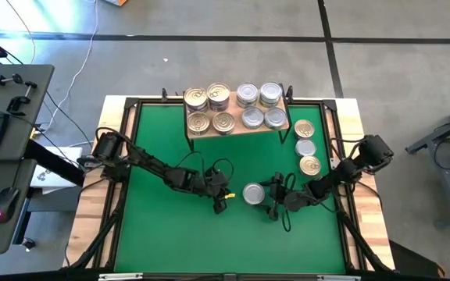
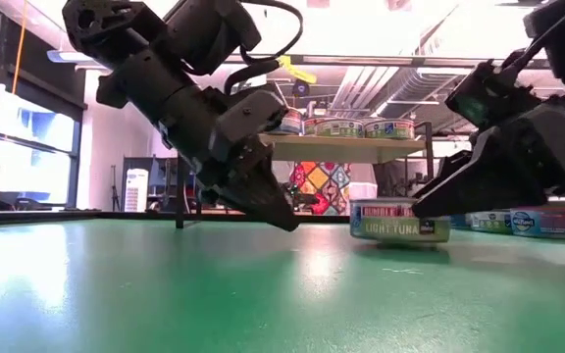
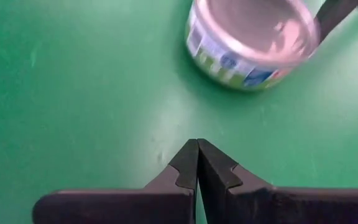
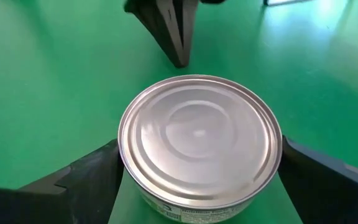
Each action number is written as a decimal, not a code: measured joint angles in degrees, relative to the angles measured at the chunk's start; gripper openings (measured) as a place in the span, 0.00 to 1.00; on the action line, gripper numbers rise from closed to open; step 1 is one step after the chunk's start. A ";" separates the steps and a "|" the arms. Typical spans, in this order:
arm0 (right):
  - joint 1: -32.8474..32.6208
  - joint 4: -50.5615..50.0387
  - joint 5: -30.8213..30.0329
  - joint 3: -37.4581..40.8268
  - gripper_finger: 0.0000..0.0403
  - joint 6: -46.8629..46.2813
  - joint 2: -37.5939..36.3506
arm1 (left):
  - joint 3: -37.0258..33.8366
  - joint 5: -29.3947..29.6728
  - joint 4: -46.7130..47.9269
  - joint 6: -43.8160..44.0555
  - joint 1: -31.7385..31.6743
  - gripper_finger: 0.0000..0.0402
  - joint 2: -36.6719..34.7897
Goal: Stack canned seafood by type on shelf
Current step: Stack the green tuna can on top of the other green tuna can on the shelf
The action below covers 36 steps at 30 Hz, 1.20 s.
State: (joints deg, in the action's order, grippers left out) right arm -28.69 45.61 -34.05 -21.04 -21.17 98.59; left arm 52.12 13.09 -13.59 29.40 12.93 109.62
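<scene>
A silver-lidded tin (image 1: 254, 193) stands on its base on the green table, mid-right. It shows in the low view (image 2: 398, 221) and in the right wrist view (image 4: 197, 134). My right gripper (image 1: 269, 200) has one finger on each side of it. My left gripper (image 1: 220, 203) is shut and empty, tilted down just above the table to the tin's left; its tips (image 3: 197, 146) point toward the tin (image 3: 250, 40). The wooden shelf (image 1: 237, 132) at the far edge carries gold-lidded tins (image 1: 208, 109) on its left half and silver-lidded tins (image 1: 260, 105) on its right half. My right gripper holds the silver tin by its round side wall, one finger (image 4: 98, 168) on one side and the other finger (image 4: 309, 165) opposite it. The fingers come slanting down from the table's right side. The tin stands upright with its base on the table.
Three tins lie in a row on the table right of the shelf: gold (image 1: 304, 129), silver (image 1: 305, 147), gold (image 1: 309, 165). The shelf's black legs (image 2: 179, 191) stand at the far side. Bare green table (image 1: 178, 234) lies toward the near edge.
</scene>
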 joint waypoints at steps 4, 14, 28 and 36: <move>-0.78 3.07 0.04 0.00 0.92 0.77 -0.44 | -0.02 -0.76 6.40 0.91 0.14 0.00 -2.06; 0.96 4.22 -0.69 -0.18 0.92 11.06 -13.85 | -0.04 6.24 17.19 -0.19 3.55 0.00 -15.19; 29.65 -63.23 -1.84 -21.55 0.92 17.06 -49.45 | 14.30 7.45 14.89 -28.09 -9.61 0.00 -23.83; 49.08 -67.09 14.24 -23.12 0.92 19.85 -47.35 | 35.41 -6.59 16.87 -37.46 -21.31 0.00 -9.43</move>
State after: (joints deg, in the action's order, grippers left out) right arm 20.39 -21.48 -19.81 -44.16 -1.32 51.23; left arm 87.52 6.50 3.28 -8.07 -8.38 100.20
